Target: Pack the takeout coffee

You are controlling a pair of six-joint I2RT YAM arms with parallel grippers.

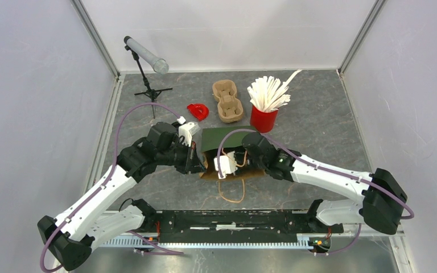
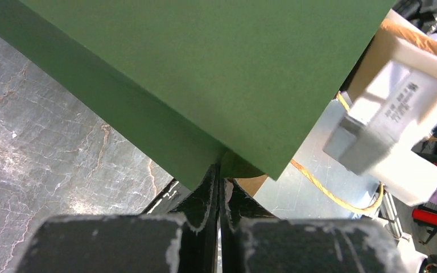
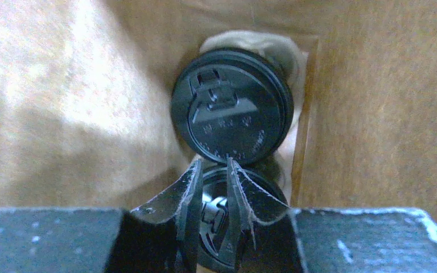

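Bag (image 1: pixel 210 142) lying far-near, mouth nearward; left fingers (image 2: pixel 205 199) clamp its edge; right fingers (image 3: pixel 188 193) grip unclear.

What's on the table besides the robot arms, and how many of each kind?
Green paper bag: 1
Black-lidded cups inside it: 2
Loose cardboard cup carrier: 1
Red cup of white sticks: 1
Small red item: 1
Stand with grey tube: 1
Total: 7

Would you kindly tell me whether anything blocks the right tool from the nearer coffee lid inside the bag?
Nothing visible does: the right tool hangs directly over the nearer lid, deep inside the bag.
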